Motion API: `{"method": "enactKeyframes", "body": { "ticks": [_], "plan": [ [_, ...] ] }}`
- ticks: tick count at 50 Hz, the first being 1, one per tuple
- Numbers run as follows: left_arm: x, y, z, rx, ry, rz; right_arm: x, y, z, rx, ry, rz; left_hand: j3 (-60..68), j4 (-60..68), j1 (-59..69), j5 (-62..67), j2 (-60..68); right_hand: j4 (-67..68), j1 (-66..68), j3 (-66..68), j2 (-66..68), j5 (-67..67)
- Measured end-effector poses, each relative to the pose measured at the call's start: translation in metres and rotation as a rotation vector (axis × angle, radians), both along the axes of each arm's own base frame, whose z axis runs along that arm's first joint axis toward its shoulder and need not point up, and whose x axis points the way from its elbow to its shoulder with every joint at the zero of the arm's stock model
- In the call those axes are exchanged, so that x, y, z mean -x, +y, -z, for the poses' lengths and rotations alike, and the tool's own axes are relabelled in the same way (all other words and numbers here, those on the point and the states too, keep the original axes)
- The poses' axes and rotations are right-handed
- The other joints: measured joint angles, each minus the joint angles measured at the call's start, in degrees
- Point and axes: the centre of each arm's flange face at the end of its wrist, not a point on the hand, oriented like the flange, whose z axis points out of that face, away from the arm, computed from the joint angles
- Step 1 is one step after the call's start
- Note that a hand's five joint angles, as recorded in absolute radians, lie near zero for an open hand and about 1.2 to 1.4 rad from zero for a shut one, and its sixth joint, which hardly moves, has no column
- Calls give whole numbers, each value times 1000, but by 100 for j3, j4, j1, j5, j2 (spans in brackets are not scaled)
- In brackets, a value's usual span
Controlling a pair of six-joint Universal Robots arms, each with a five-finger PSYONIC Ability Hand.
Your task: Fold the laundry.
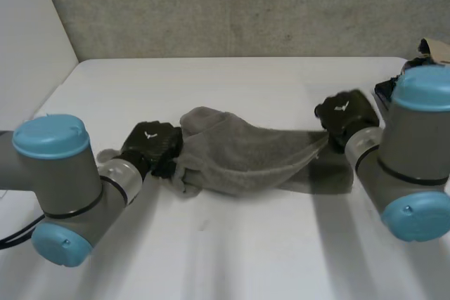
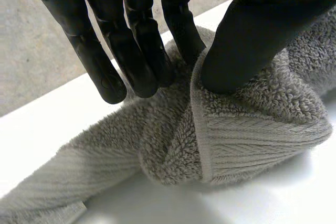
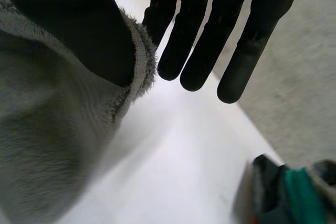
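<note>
A grey towel (image 1: 246, 149) hangs stretched between my two hands, a little above the white table (image 1: 232, 244). My left hand (image 1: 149, 142) holds the towel's bunched left end. In the left wrist view its thumb (image 2: 262, 30) presses a fold of the towel (image 2: 247, 135) against straight fingers (image 2: 136, 45). My right hand (image 1: 344, 112) holds the right end. There the towel's edge (image 3: 47, 140) is pinched between the thumb (image 3: 73, 30) and the nearest of the straight fingers (image 3: 199, 35). The towel sags in the middle.
A heap of dark items (image 1: 415, 61) lies at the table's far right corner. In the right wrist view it shows as dark and green cloth (image 3: 294, 192) past the fingertips. A grey wall (image 1: 246, 5) stands behind the table.
</note>
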Motion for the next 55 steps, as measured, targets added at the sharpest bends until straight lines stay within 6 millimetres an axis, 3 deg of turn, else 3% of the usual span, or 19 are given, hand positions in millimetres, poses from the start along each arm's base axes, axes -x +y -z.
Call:
{"method": "enactKeyframes", "body": {
  "ticks": [5,9,11,12,15,18,21,24,26,30,34,37,39,42,44,46,52,55],
  "plan": [
    [-5,11,-46,68,-10,1,8,11,-52,101,-3,-3,0,1,0,0,0,0,0,0,0,0],
    [-17,28,-116,221,25,-7,21,30,-115,233,17,-7,4,4,0,0,6,0,0,0,-3,0],
    [-22,33,-138,278,40,-14,25,37,-134,278,24,-9,4,4,0,0,6,0,0,0,-3,0],
    [-27,38,-162,349,57,-26,30,45,-155,328,30,-9,4,4,0,0,7,0,0,0,-3,0],
    [-42,45,-208,499,73,-62,39,65,-196,425,38,-8,6,5,0,0,7,0,0,0,-3,0],
    [-52,44,-231,590,51,-97,45,77,-217,467,42,-10,7,5,0,0,7,0,0,0,-3,0],
    [-58,34,-239,635,-9,-124,46,80,-223,448,62,-27,7,5,0,0,7,0,0,0,-3,0],
    [-58,18,-227,621,-78,-129,42,67,-209,380,91,-44,7,5,0,0,7,0,0,0,-3,0],
    [-55,6,-213,592,-123,-124,40,55,-196,331,110,-50,7,6,0,0,7,0,0,0,-3,5],
    [-43,-33,-159,480,-229,-93,32,15,-152,200,153,-56,9,9,0,0,8,1,0,0,-3,48],
    [-28,-66,-122,441,-267,-71,23,-18,-123,175,158,-47,25,27,0,0,16,0,0,0,-3,48],
    [-13,-92,-109,483,-265,-63,17,-41,-112,217,141,-28,28,28,0,0,19,1,0,0,-3,48],
    [-5,-104,-111,535,-250,-68,12,-57,-111,275,118,-8,29,28,0,0,20,1,0,1,-3,48],
    [10,-131,-143,740,-177,-115,4,-84,-126,448,45,48,30,28,0,0,21,2,0,1,-3,48],
    [15,-140,-173,881,-118,-161,0,-95,-144,575,-15,85,31,29,0,0,21,3,0,1,-3,48],
    [16,-143,-215,1062,-32,-228,-3,-101,-170,729,-92,119,31,29,0,0,21,3,0,1,-3,48],
    [4,-124,-292,1336,119,-345,-8,-88,-226,982,-236,146,31,29,0,0,21,5,0,1,-3,49],
    [-2,-118,-298,1346,124,-364,-7,-79,-239,1026,-276,142,31,29,0,0,21,5,0,1,-3,50]
  ]
}}
